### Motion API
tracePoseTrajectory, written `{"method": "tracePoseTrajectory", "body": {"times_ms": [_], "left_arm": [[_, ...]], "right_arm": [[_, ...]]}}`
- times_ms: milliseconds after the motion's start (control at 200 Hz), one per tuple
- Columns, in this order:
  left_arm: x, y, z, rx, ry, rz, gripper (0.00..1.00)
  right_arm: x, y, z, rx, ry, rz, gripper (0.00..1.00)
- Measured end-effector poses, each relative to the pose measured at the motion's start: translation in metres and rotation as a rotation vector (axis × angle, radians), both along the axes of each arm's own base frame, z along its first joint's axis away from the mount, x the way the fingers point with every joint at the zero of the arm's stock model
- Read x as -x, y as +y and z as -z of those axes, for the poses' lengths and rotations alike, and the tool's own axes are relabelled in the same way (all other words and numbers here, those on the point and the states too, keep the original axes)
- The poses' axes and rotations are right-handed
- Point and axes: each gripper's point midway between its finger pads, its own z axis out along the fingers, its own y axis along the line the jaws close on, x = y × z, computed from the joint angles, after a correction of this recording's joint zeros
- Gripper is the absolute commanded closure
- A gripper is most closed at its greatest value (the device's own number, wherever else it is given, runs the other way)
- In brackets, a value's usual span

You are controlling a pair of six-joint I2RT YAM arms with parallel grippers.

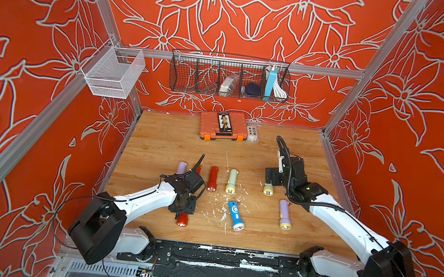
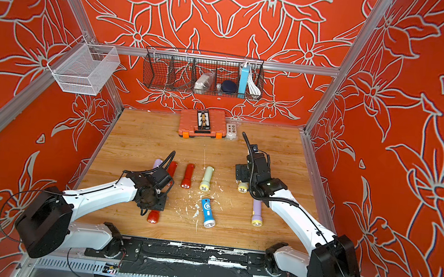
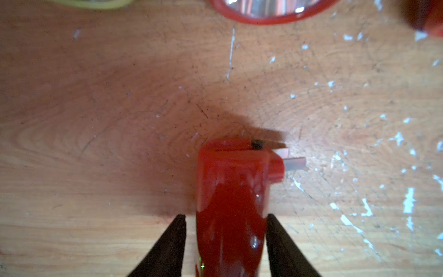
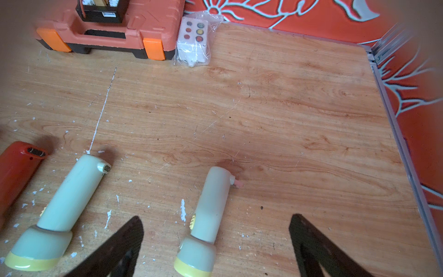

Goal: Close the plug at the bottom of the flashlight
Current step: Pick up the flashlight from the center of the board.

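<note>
The task is judged to be at its start. The plug [image 3: 275, 167] at the bottom of the red flashlight [image 3: 230, 203] is seen folded out to the side. Its metal prongs [image 3: 296, 164] stick out over the surface [image 3: 96, 120], so nothing has been closed yet. By this reading, the body is yet to be held firm and the plug is yet to be pushed back flush into the bottom.

The red flashlight is laid flat on the surface near the front, on the left side. Its lens [image 1: 182, 220] is turned toward the robot's base, and its bottom end is hidden under the wrist in both top views.

The left arm [image 1: 146, 196] is stretched forward low over the surface, with the wrist bent down over that flashlight. The left fingers [image 3: 167, 251] are set one on each side of the body and narrowed close to it. One looks to touch the side, while a sliver of surface is seen between the other and the body, so a firm hold is not shown.

The right arm [image 1: 329, 211] is reached further in on the right side. The right fingers [image 4: 115, 247] are spread wide and nothing is held in them. They are poised above a pale flashlight [image 4: 211, 203] lying there.
</note>
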Motion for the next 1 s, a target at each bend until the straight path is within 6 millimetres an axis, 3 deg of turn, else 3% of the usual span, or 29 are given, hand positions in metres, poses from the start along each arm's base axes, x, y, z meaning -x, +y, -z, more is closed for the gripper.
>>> {"method": "tracePoseTrajectory", "body": {"times_ms": [155, 275, 485, 616, 831, 1001], "left_arm": [[0.001, 0.001, 0.006, -0.017, 0.010, 0.007, 0.56], [0.000, -0.001, 0.007, -0.014, 0.001, 0.007, 0.70], [-0.001, -0.003, 0.007, -0.013, -0.004, 0.013, 0.84], [0.001, -0.003, 0.006, -0.010, -0.006, 0.016, 1.00], [0.006, -0.003, -0.011, 0.013, -0.028, 0.024, 1.00], [-0.009, -0.016, -0.045, 0.083, -0.109, 0.035, 1.00]], "right_arm": [[0.000, 0.000, 0.000, 0.000, 0.000, 0.000, 0.02], [0.000, 0.000, 0.000, 0.000, 0.000, 0.000, 0.02], [0.000, 0.000, 0.000, 0.000, 0.000, 0.000, 0.02], [0.000, -0.001, 0.000, 0.000, 0.000, 0.002, 0.02], [0.000, 0.000, 0.000, -0.001, 0.001, 0.000, 0.02], [0.001, 0.003, 0.001, -0.011, 0.010, -0.015, 0.02]]}}
